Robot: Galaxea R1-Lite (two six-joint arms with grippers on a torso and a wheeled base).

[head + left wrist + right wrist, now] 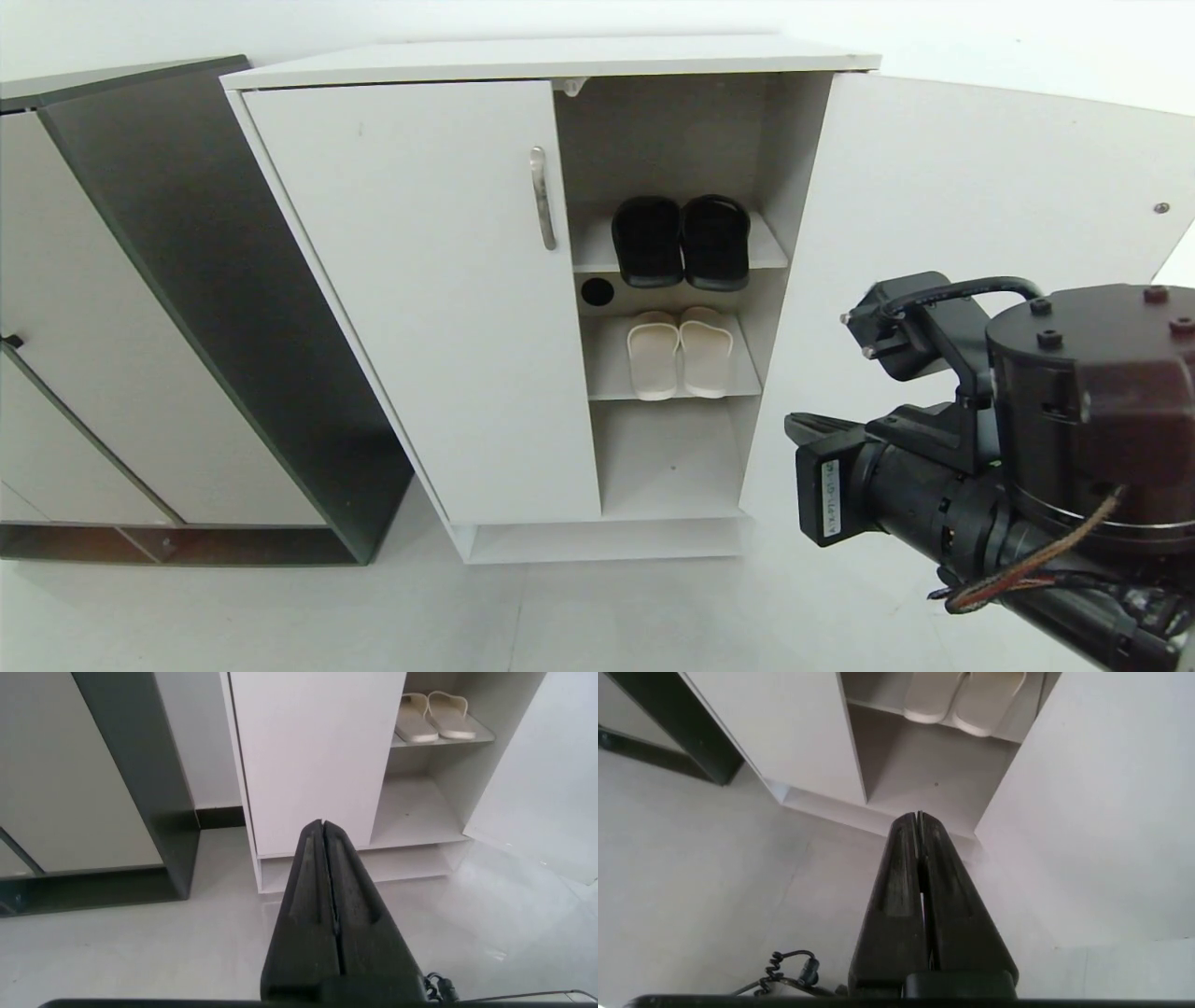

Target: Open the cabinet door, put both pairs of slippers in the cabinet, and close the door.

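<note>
Checking in from the remote desk. The white cabinet (551, 58) stands in front of me with its right door (934, 233) swung wide open and its left door (420, 299) shut, metal handle (541, 198) on the inner edge. Both pairs are inside: the black slippers (680, 241) sit side by side on the upper shelf, toes pointing in, and the cream slippers (680, 353) sit the same way on the shelf right below. There's a round hole (597, 292) in the back panel between those two shelves (cable port, I guess, can't tell).

The left gripper (322, 823) is clenched, fingers pressed flat together with just a thin seam between them. It hangs over the floor (280, 616) in front of the shut door's lower corner, well apart from it. From that wrist camera I catch the cream pair up on its shelf.

The right gripper (920, 817) is clenched too, pads touching. It points at the floor just ahead of the cabinet's base, with the open door's panel close beside it. From the head camera the right arm (1027, 448) sits low at my right, in front of that open door.

A dark grey cabinet (187, 280) stands just beside the white one, on my left.
</note>
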